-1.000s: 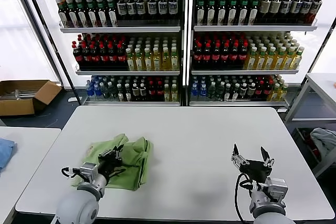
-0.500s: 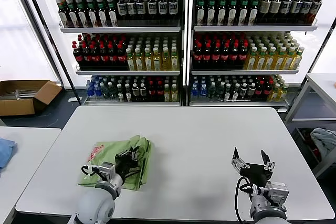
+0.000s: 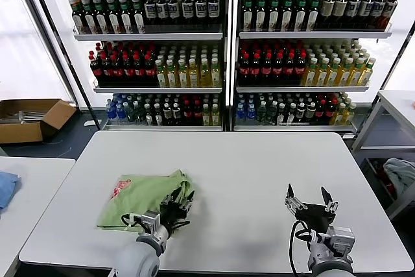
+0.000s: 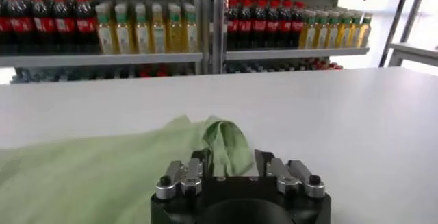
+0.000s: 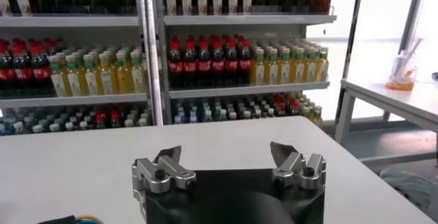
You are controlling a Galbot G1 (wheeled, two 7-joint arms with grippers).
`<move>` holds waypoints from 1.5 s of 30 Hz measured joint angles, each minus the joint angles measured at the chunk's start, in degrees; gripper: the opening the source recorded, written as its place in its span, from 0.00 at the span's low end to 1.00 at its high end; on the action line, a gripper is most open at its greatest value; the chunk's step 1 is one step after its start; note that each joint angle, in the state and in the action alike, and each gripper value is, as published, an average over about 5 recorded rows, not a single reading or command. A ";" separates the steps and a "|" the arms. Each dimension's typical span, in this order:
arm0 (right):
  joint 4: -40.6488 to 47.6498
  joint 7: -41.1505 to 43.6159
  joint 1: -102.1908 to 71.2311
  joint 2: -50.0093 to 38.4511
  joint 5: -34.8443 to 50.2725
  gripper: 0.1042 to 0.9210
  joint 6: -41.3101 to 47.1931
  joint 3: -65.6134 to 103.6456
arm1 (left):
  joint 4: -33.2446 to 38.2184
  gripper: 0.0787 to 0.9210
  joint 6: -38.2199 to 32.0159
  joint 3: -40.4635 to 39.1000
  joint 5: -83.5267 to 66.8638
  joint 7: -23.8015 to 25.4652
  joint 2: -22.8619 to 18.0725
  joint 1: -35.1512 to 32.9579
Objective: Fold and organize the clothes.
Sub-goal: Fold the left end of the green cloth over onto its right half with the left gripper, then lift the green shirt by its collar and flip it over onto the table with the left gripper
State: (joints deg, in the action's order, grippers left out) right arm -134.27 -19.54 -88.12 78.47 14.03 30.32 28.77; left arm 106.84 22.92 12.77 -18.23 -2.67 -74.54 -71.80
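The light green polo shirt [image 3: 139, 200] lies spread on the white table [image 3: 259, 167] at the front left, with its red-and-white print [image 3: 121, 189] facing up. My left gripper [image 3: 178, 200] is at the shirt's right edge. In the left wrist view my left gripper [image 4: 233, 155] is partly open at a raised fold of the shirt [image 4: 222, 136], and the rest of the cloth [image 4: 89, 177] lies flat beside it. My right gripper [image 3: 310, 202] is open and empty over bare table at the front right. It also shows in the right wrist view [image 5: 224, 153].
Shelves of bottles [image 3: 220, 50] stand behind the table. A blue cloth [image 3: 5, 186] lies on a side table at the left and a cardboard box [image 3: 29, 118] sits on the floor. A grey-blue cloth [image 3: 402, 176] lies at the right, below another table [image 3: 395, 105].
My left gripper has moved right across the shirt, drawing the cloth with it. The shirt has gone from bunched to flatter, and its print now shows. The right arm has barely moved.
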 measured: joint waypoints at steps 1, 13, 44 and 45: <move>0.13 0.07 0.02 -0.04 0.00 0.88 -0.05 -0.04 | 0.32 0.58 -0.05 -0.13 -0.96 -0.06 -0.13 -0.28; 2.44 0.23 1.80 -0.72 0.46 0.88 -0.20 -1.21 | 11.53 0.88 -0.65 2.67 -20.40 -1.28 0.34 -2.03; 6.91 0.20 7.84 -3.02 2.84 0.88 0.21 -3.92 | -3.01 0.88 -1.90 20.97 -11.95 0.77 9.97 -3.28; 6.99 0.19 7.83 -2.94 2.78 0.88 0.21 -3.99 | -3.40 0.88 -1.80 21.07 -12.13 0.97 10.05 -3.37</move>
State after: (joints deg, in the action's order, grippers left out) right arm -127.27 -19.35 -80.29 75.53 16.81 30.53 24.78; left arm 103.44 21.12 33.84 -30.36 -1.70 -64.48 -75.17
